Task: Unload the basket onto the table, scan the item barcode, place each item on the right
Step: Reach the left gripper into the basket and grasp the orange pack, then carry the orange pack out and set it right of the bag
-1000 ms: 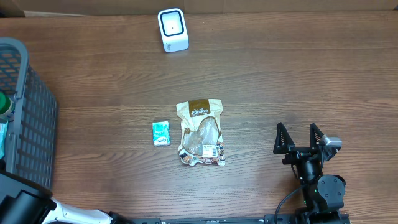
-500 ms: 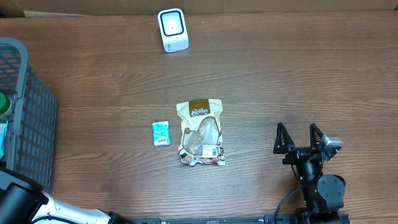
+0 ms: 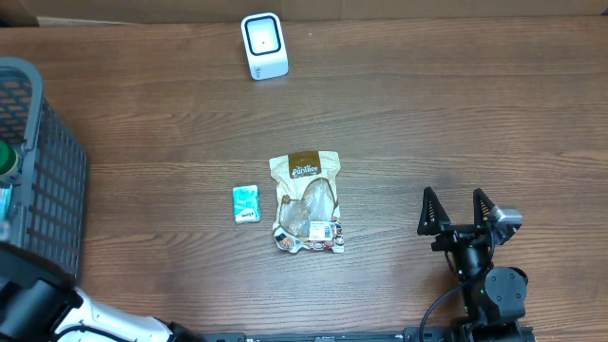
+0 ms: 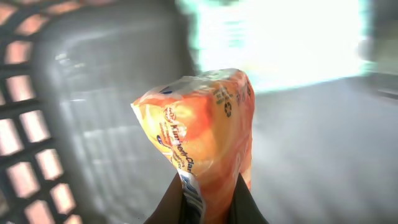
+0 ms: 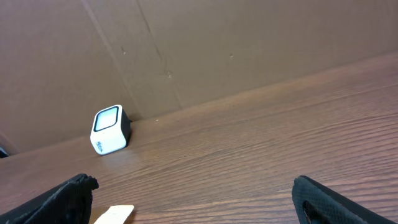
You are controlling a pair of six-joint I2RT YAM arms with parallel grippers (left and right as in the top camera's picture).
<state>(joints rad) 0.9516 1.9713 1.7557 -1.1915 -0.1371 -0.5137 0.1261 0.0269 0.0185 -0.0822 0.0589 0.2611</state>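
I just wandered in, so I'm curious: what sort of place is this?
Probably a mock shop checkout: a small white box-shaped barcode scanner, a grey plastic mesh basket, and a cream-and-brown snack pouch.

In the left wrist view the orange packet [image 4: 205,124] runs off the lower edge, where the left hand [image 4: 208,196] pinches it between dark fingers [image 4: 163,208]. Its print is only partly legible. Behind it the basket [image 4: 37,143] wall and a bright pale shape [image 4: 280,37] are blurred. Overhead, the basket is cut by the left edge, and the teal packet [image 3: 246,203] has a label too small to read.
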